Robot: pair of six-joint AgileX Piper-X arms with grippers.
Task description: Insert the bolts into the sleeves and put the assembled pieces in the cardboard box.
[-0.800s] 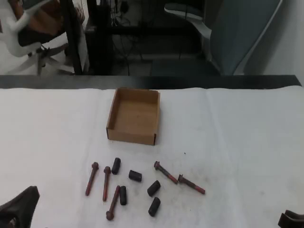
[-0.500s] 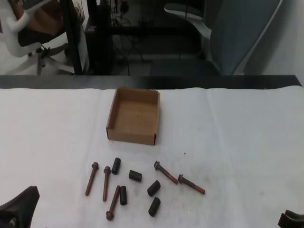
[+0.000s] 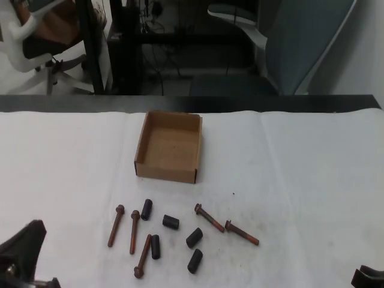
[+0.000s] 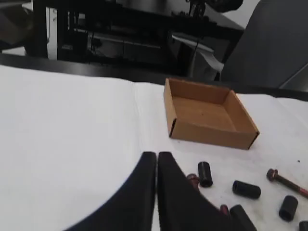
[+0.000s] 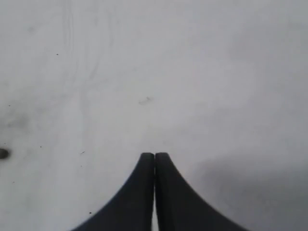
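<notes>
White bench (image 5: 192,72) is spreading around left gripper (image 4: 157,155) and right gripper (image 5: 154,155), each pinching together; cardboard box (image 4: 211,137) is sitting beyond the left.

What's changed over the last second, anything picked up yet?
The left arm shifted slightly at the near left corner of the bench; nothing was taken or released. The left hand and right hand are shut, empty. Bolts, sleeves and cardboard box unmoved.

Wide counter (image 3: 312,180) is stretching open to either side of the cardboard box (image 3: 168,146), whose four walls are standing up around its open top. On the near strip, bolts (image 3: 209,218) and sleeves (image 3: 170,222) are crowding together, leaving only narrow gaps between them.
</notes>
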